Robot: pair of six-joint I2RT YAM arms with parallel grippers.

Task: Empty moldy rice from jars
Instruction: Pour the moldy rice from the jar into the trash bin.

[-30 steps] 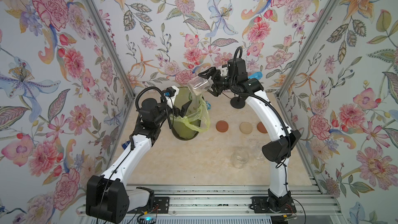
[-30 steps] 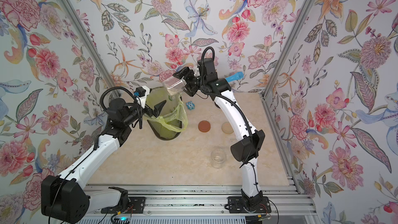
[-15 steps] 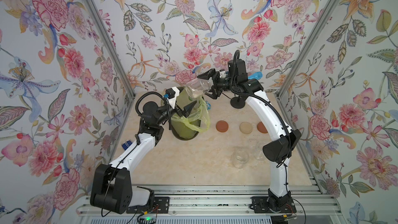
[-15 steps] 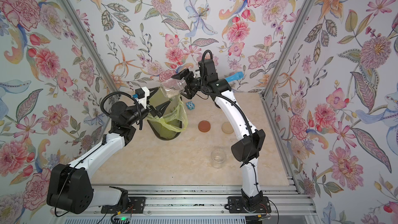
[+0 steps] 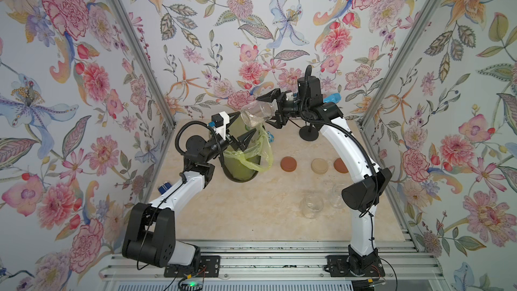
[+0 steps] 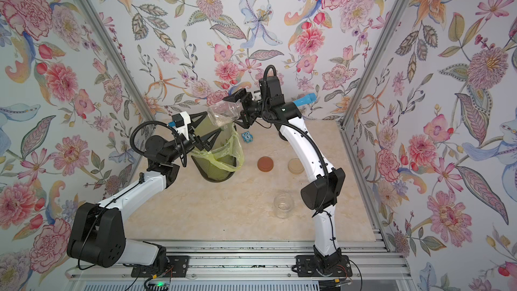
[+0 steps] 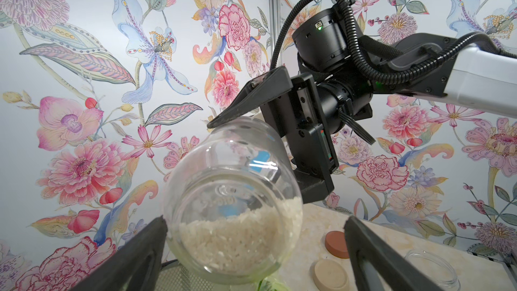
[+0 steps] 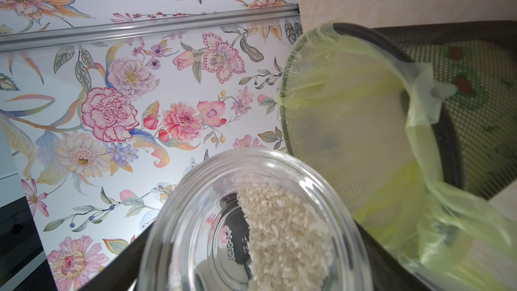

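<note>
So that the moldy rice (image 7: pixel 237 239) slides out, the right gripper (image 5: pixel 267 112) is holding a clamped jar (image 5: pixel 256 114) tipped over the bin (image 5: pixel 240 170) at the back-left of the worktop (image 5: pixel 251 219). The left gripper (image 5: pixel 246 123) is hovering alongside, fingers apart.

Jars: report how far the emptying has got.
Done: three lids lie off on the table, and two jars standing there look empty. In hand: the right gripper holds the third jar tipped toward the bin, rice still inside. Remaining: pour that rice out.
</note>
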